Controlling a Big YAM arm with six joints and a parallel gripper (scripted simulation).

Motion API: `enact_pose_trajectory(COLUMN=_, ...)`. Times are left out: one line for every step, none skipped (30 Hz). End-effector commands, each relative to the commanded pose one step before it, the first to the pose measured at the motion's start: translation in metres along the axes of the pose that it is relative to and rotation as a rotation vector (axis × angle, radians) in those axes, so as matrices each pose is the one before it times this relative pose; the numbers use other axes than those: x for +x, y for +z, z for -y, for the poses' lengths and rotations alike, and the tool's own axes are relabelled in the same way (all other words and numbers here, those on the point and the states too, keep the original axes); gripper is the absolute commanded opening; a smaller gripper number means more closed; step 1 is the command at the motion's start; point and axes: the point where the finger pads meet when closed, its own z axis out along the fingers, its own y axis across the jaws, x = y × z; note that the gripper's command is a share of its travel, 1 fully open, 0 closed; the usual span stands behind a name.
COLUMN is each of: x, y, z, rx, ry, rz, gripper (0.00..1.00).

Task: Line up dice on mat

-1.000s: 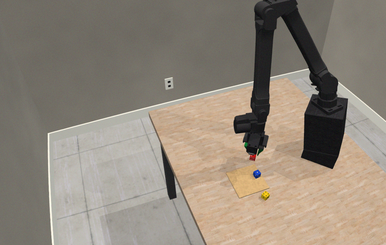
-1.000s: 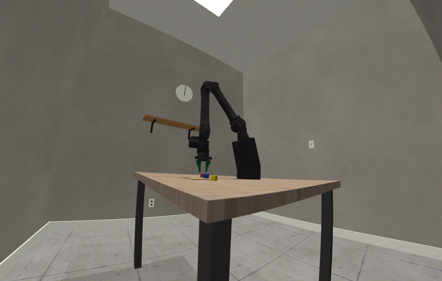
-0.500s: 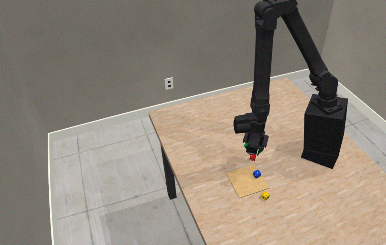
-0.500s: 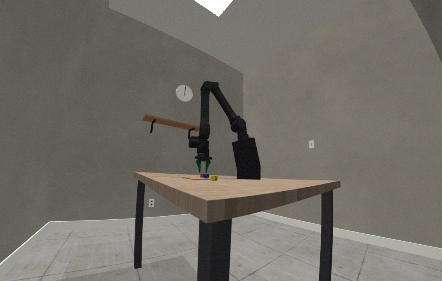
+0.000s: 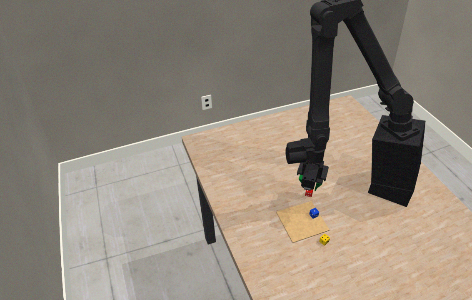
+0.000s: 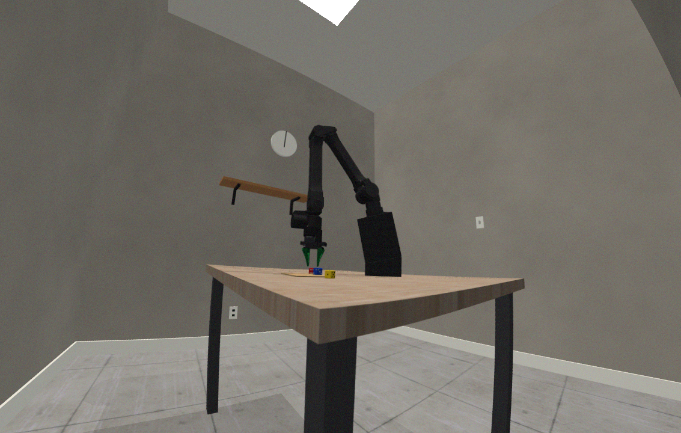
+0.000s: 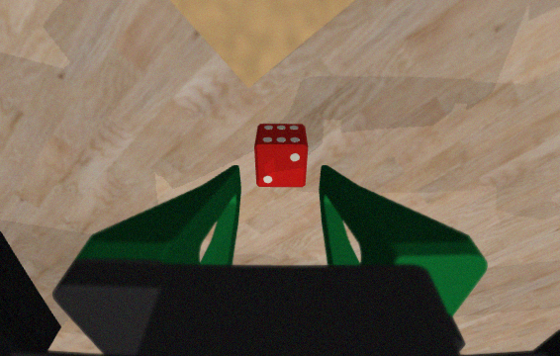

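The red die lies on the table just off a corner of the tan mat, with two pips on top. My gripper points down above the red die; its green fingers are open, empty and on either side of it in the wrist view. The blue die sits on the mat by the edge facing the base, one pip up. The yellow die lies on the table beside another mat corner, several pips up. The mat looks flat.
The robot's black base block stands on the table, to the right of the mat in the top and exterior views. A wall shelf hangs behind the arm.
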Motion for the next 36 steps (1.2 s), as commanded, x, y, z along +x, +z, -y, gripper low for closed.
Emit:
enact_pose_trajectory(x=-0.0011, y=0.00469, z=0.00704, rx=0.01532, ry=-0.00108, rz=0.01054, gripper=0.39)
enact_pose_trajectory(x=0.00001, y=0.00126, z=-0.00014, rx=-0.00016, ry=-0.00023, rz=-0.00002, gripper=0.39)
enact_pose_trajectory(x=0.0, y=0.0, z=0.0, rx=0.0, ry=0.0, rz=0.0, gripper=0.39)
enact_pose_trajectory(x=0.0, y=0.0, z=0.0, rx=0.0, ry=0.0, rz=0.0, gripper=0.39)
enact_pose_trajectory(x=-0.00129, y=-0.00186, z=0.00113, rx=0.00676, ry=-0.00024, rz=0.00405, gripper=0.39)
enact_pose_trajectory(x=0.00158, y=0.00483, z=-0.0022, rx=-0.00819, ry=-0.00063, rz=-0.00457, gripper=0.39)
enact_pose_trajectory(x=0.00067, y=0.00186, z=0.00094, rx=0.00084, ry=0.00301, rz=-0.00024, gripper=0.39)
enact_pose_trajectory(x=0.00027, y=0.00186, z=0.00004, rx=-0.00001, ry=0.00063, rz=-0.0003, gripper=0.39)
enact_pose_trajectory(x=0.00005, y=0.0019, z=-0.00007, rx=-0.00006, ry=-0.00001, rz=-0.00003, gripper=0.39)
enact_pose_trajectory(x=-0.00032, y=0.0019, z=-0.00022, rx=-0.00006, ry=-0.00109, rz=0.00028, gripper=0.39)
enact_pose_trajectory(x=-0.0009, y=0.00183, z=-0.00048, rx=-0.00001, ry=-0.00286, rz=0.00068, gripper=0.39)
enact_pose_trajectory(x=-0.00054, y=0.00185, z=-0.00031, rx=-0.00005, ry=-0.00174, rz=0.00044, gripper=0.39)
enact_pose_trajectory(x=0.00026, y=0.00188, z=0.00003, rx=-0.00009, ry=0.00067, rz=-0.00016, gripper=0.39)
enact_pose_trajectory(x=0.00094, y=0.00186, z=0.00032, rx=-0.00008, ry=0.00268, rz=-0.00073, gripper=0.39)
enact_pose_trajectory(x=0.00082, y=0.00172, z=0.00028, rx=-0.00001, ry=0.00228, rz=-0.00075, gripper=0.39)
enact_pose_trajectory(x=0.00004, y=0.00148, z=-0.00005, rx=-0.00003, ry=-0.00001, rz=-0.00004, gripper=0.39)
enact_pose_trajectory(x=-0.00045, y=0.00124, z=-0.00025, rx=-0.00001, ry=-0.00146, rz=0.00033, gripper=0.39)
enact_pose_trajectory(x=-0.0011, y=0.00097, z=-0.00051, rx=0.00005, ry=-0.00341, rz=0.0008, gripper=0.39)
enact_pose_trajectory(x=-0.00151, y=-0.00044, z=0.00134, rx=0.0043, ry=-0.00192, rz=0.00274, gripper=0.39)
enact_pose_trajectory(x=0.0, y=0.0, z=0.0, rx=0.0, ry=0.0, rz=0.0, gripper=0.39)
enact_pose_trajectory(x=0.0, y=0.0, z=0.0, rx=0.0, ry=0.0, rz=0.0, gripper=0.39)
enact_pose_trajectory(x=-0.00322, y=-0.00762, z=0.00893, rx=0.02427, ry=0.00562, rz=0.01186, gripper=0.39)
enact_pose_trajectory(x=-0.00012, y=0.0006, z=0.00091, rx=0.00125, ry=0.00062, rz=0.00046, gripper=0.39)
enact_pose_trajectory(x=0.00067, y=0.0018, z=-0.0013, rx=-0.0039, ry=-0.00034, rz=-0.00207, gripper=0.39)
enact_pose_trajectory(x=0.0007, y=0.00157, z=-0.00153, rx=-0.00414, ry=-0.00051, rz=-0.00214, gripper=0.39)
enact_pose_trajectory(x=0.00064, y=0.00053, z=-0.0013, rx=-0.0027, ry=-0.00011, rz=-0.00138, gripper=0.39)
enact_pose_trajectory(x=0.00034, y=0.00003, z=-0.00067, rx=-0.00114, ry=0.00008, rz=-0.00058, gripper=0.39)
enact_pose_trajectory(x=0.00019, y=-0.00003, z=-0.00037, rx=-0.00058, ry=-0.00006, rz=-0.00029, gripper=0.39)
enact_pose_trajectory(x=0.00007, y=-0.00001, z=-0.00013, rx=-0.0002, ry=-0.00003, rz=-0.0001, gripper=0.39)
enact_pose_trajectory(x=0.0, y=0.0, z=0.0, rx=0.0, ry=0.0, rz=0.0, gripper=0.39)
enact_pose_trajectory(x=0.0, y=0.0, z=0.0, rx=0.0, ry=0.0, rz=0.0, gripper=0.39)
enact_pose_trajectory(x=0.0, y=0.0, z=0.0, rx=0.0, ry=0.0, rz=0.0, gripper=0.39)
enact_pose_trajectory(x=0.0, y=0.0, z=0.0, rx=0.0, ry=0.0, rz=0.0, gripper=0.39)
enact_pose_trajectory(x=0.0, y=0.0, z=0.0, rx=0.0, ry=0.0, rz=0.0, gripper=0.39)
enact_pose_trajectory(x=0.0, y=0.0, z=0.0, rx=0.0, ry=0.0, rz=0.0, gripper=0.39)
enact_pose_trajectory(x=0.0, y=0.0, z=0.0, rx=0.0, ry=0.0, rz=0.0, gripper=0.39)
